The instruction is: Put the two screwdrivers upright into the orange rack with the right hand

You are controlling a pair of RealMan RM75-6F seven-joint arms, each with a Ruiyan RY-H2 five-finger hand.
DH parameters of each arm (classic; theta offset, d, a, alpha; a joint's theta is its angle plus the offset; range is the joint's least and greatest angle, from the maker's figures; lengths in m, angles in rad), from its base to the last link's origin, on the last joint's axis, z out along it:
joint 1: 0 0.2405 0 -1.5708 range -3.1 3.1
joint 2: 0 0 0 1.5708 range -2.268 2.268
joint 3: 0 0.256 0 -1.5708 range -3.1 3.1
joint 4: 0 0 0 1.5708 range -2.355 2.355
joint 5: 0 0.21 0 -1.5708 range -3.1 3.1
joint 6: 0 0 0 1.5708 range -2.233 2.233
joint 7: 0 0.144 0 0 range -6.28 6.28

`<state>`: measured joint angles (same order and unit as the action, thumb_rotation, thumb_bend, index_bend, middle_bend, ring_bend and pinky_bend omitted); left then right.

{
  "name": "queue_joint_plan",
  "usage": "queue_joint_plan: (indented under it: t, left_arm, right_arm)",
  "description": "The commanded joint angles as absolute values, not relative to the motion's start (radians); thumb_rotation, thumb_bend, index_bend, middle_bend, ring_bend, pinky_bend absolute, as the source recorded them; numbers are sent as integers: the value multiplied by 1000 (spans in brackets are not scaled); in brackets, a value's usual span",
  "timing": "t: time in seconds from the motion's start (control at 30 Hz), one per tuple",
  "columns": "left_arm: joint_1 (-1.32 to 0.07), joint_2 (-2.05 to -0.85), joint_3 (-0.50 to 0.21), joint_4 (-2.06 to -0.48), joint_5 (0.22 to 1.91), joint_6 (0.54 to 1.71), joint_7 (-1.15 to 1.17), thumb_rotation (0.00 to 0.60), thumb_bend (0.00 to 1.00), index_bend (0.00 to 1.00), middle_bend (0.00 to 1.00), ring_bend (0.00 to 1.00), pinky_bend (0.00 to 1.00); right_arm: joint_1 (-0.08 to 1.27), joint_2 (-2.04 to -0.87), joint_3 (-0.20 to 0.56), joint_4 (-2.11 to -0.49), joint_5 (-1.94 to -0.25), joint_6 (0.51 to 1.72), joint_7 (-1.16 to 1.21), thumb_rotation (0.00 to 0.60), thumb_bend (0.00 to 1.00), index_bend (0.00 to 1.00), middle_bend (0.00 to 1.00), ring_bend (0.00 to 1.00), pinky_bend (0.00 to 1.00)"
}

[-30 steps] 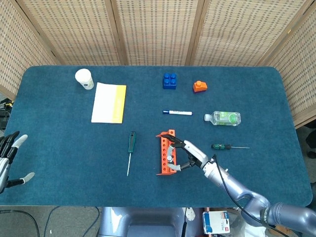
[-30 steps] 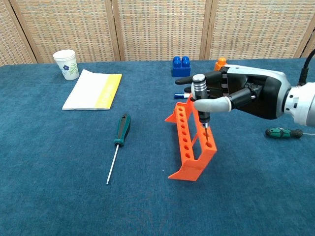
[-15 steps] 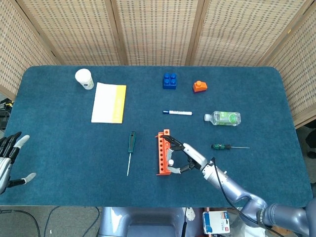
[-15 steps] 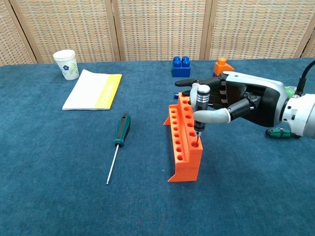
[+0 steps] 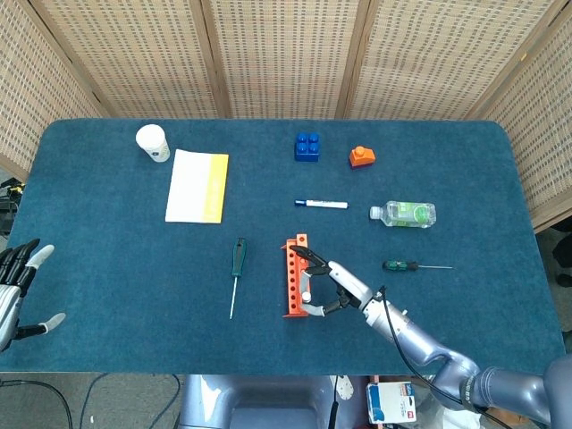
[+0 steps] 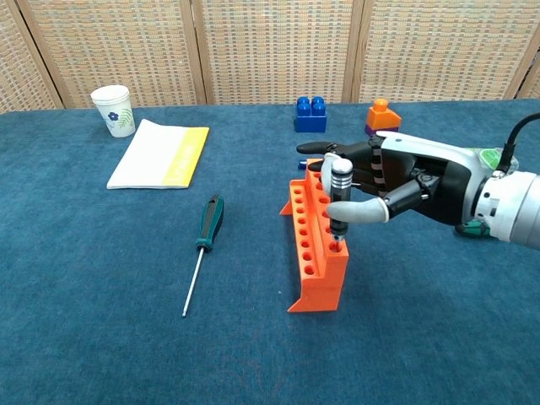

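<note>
Chest view shows the right hand (image 6: 396,181) pinching the small, light, stiff screwdriver (image 6: 339,196) by its ridged handle, upright in the rack (image 6: 314,261).

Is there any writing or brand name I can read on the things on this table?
None is readable.
Paper cup: a blue flower print, no words.
Bottle: green label, too small to read.
Marker: print too small to read.
Box under the table edge: print blurred.
</note>
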<state>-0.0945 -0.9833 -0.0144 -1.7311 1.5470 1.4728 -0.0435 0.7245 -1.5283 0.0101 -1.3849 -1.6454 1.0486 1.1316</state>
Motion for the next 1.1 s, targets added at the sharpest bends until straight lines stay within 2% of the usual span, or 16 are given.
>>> queue_joint_plan:
  t: [0.03,0.27,0.83,1.1]
  left_arm:
    - [-95,-983,-15,-1731,1547,1473,-44,600,0,0,0,0,0]
    - [-95,-983,-13,-1731,1548,1471,-42,600,0,0,0,0,0]
    - [-96,-983,-11,-1733,1550,1470,-38,600,0,0,0,0,0]
    - [-96,-982,-10,-1733,1553,1472,-41,600,0,0,0,0,0]
  right_arm:
    - [724,-1535,7,-1378,-1647,1054,1124,600,552,686,0,0,0]
    - [725,-1542,0,-1366,-1649,1061,1109,600,552,685,0,0,0]
    - [724,-1542,-16,-1363,-1664,1093,1077,600,553,429,0,0,0]
    - [723,-1529,-10,-1384,-1660,1109,1056,600,552,380,0,0,0]
